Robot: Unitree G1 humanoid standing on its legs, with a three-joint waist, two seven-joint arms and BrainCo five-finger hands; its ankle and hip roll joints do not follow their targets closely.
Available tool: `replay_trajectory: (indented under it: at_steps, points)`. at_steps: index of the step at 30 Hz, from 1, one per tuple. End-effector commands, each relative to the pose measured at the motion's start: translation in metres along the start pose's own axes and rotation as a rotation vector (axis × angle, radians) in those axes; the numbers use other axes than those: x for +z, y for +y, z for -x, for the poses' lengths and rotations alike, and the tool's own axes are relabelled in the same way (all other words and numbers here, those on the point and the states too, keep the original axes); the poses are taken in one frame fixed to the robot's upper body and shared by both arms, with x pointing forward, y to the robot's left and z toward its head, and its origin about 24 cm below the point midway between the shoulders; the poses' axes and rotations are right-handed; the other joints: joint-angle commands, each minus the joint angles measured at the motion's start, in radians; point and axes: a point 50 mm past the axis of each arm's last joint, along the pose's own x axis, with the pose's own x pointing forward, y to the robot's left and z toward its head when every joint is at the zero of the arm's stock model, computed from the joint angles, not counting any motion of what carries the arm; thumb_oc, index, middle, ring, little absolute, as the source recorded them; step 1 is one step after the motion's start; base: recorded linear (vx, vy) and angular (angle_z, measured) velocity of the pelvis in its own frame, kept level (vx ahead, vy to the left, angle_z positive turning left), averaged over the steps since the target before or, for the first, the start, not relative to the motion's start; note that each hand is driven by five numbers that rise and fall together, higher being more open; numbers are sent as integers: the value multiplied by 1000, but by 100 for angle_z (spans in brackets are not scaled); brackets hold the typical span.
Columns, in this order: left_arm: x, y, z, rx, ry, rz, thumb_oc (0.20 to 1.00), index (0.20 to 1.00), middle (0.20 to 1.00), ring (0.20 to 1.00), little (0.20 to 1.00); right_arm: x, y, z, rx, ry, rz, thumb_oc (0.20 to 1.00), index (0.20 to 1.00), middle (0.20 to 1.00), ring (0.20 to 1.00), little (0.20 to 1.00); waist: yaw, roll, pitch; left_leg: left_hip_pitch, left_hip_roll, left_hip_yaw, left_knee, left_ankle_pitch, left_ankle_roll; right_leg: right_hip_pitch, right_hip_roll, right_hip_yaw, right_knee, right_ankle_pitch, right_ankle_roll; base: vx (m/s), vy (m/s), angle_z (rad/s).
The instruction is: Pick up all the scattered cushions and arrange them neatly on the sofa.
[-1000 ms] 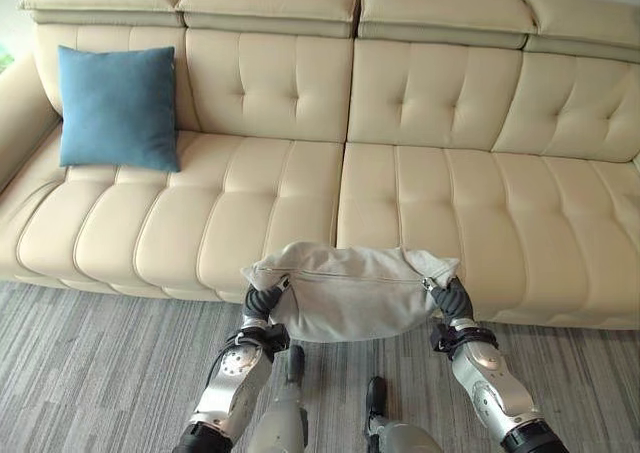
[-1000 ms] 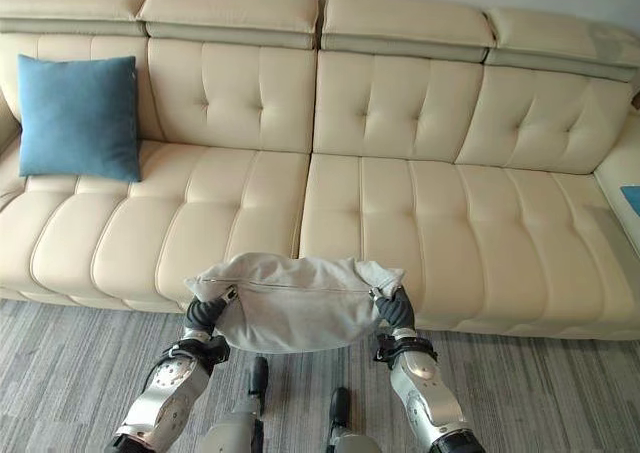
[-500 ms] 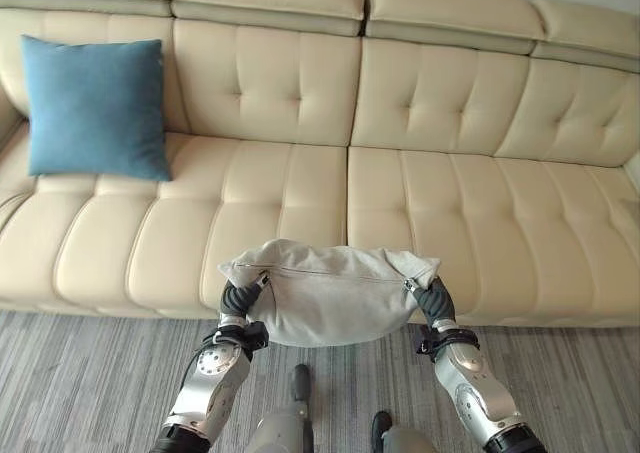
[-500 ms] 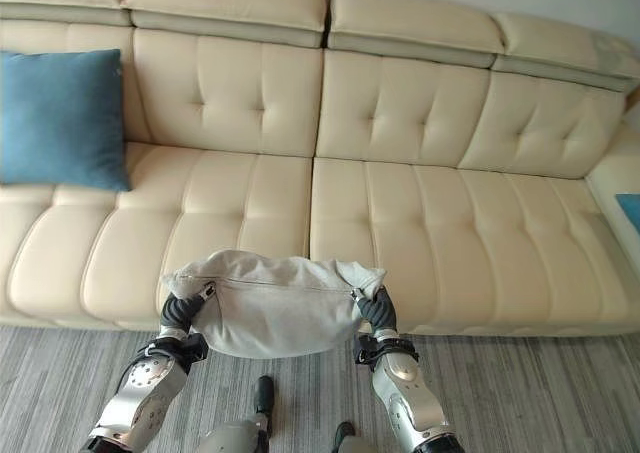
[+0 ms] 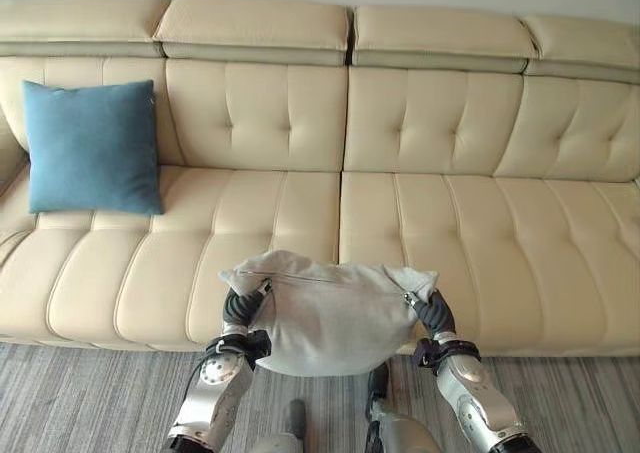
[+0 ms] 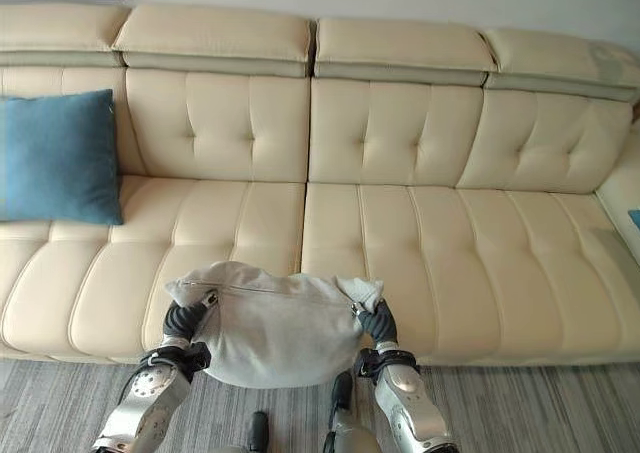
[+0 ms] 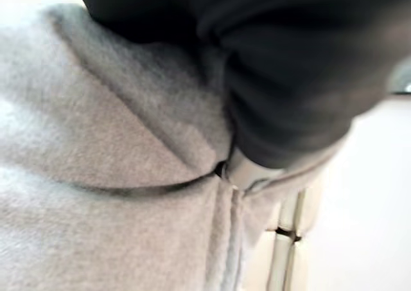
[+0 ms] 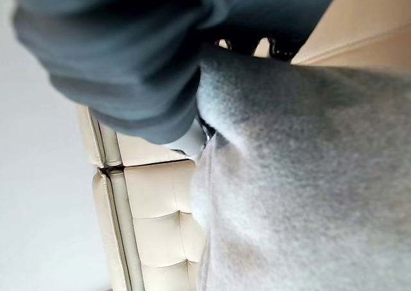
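Grey cushion (image 5: 330, 313) hangs between both hands' hidden fingers.

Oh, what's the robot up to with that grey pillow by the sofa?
It is tidying cushions onto the sofa. It holds a grey cushion between its two hands, the left hand at one end and the right hand at the other, in front of the seat's front edge, near the middle. A blue cushion already leans upright against the backrest at the sofa's left end.
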Motion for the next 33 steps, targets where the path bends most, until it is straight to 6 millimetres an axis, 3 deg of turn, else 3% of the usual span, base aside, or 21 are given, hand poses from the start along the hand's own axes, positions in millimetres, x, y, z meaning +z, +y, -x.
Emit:
replay_trajectory:
  at_steps: [1, 4, 6, 8, 9, 11, 16, 22, 25, 33]
  points:
    - [41, -33, -8, -152, -212, 46, 200, 200, 200, 200, 200, 52, 15, -10, 88, -247, -23, 200, 200, 200, 200, 200, -20, -3, -36, -4, -7, -12, 143, -138, -29, 83, -12, -22, 28, -142, 11, 123, -146, 8]
    - [41, -33, -8, -139, -211, 68, 200, 200, 200, 200, 200, 56, 13, -11, 92, -257, -12, 200, 200, 200, 200, 200, -10, -8, -19, -78, -8, -38, 329, -131, -54, 113, -13, -24, 37, -172, -18, 102, -101, 18]
    - [42, -33, -9, -134, -214, 75, 200, 200, 200, 200, 200, 57, 11, -12, 89, -256, -7, 200, 200, 200, 200, 200, -8, -14, -13, -132, 5, -58, 360, -121, -59, 130, -16, -28, 35, -189, -24, 80, -34, 25]
    - [41, -32, -9, -130, -207, 69, 200, 200, 200, 200, 200, 56, 10, -12, 83, -252, -10, 200, 200, 200, 200, 200, -3, -15, -17, -135, 36, -55, 275, -102, -58, 143, -17, -28, 31, -199, -20, 136, 32, 2]
    - [39, -32, -9, -129, -194, 64, 200, 200, 200, 200, 200, 56, 8, -11, 77, -250, -7, 200, 200, 200, 200, 200, 4, -4, -19, -145, 71, -72, 171, -28, -64, 149, -5, -28, 34, -216, -22, 194, 65, -9]
    - [38, -34, -9, -134, -187, 57, 200, 200, 200, 200, 200, 57, 6, -10, 70, -255, 0, 200, 200, 200, 200, 200, 5, 9, -15, -172, 92, -65, 104, 35, -75, 164, 1, -34, 35, -239, -25, 144, 79, 11]
    - [31, -34, -5, -145, -162, 50, 200, 200, 200, 200, 200, 52, 6, -7, 65, -241, 6, 200, 200, 200, 200, 200, -1, 31, -43, -106, 93, -41, 12, 52, -84, 185, 11, -14, 38, -250, -26, 134, 94, -15]
    - [28, -34, -4, -164, -148, 17, 200, 200, 200, 200, 200, 49, 10, -6, 73, -228, 0, 200, 200, 200, 200, 200, -2, 27, -54, -48, 82, -19, -3, 30, -75, 212, -1, 5, 20, -240, -15, 93, 73, -22]
    - [39, -42, -11, -193, -193, -33, 200, 200, 200, 200, 200, 66, 16, -13, 84, -291, 32, 200, 200, 200, 200, 200, -6, 21, -66, -23, 72, -11, -3, 7, -66, 228, -10, 19, 9, -235, -4, 101, 82, 4]
    - [110, -71, -32, -214, -462, -41, 200, 200, 200, 200, 200, 134, 38, -32, 113, -512, 92, 200, 200, 200, 200, 200, -13, 6, -85, 5, 60, 6, -3, -26, -56, 237, -25, 36, 1, -223, 13, 55, 49, -5]
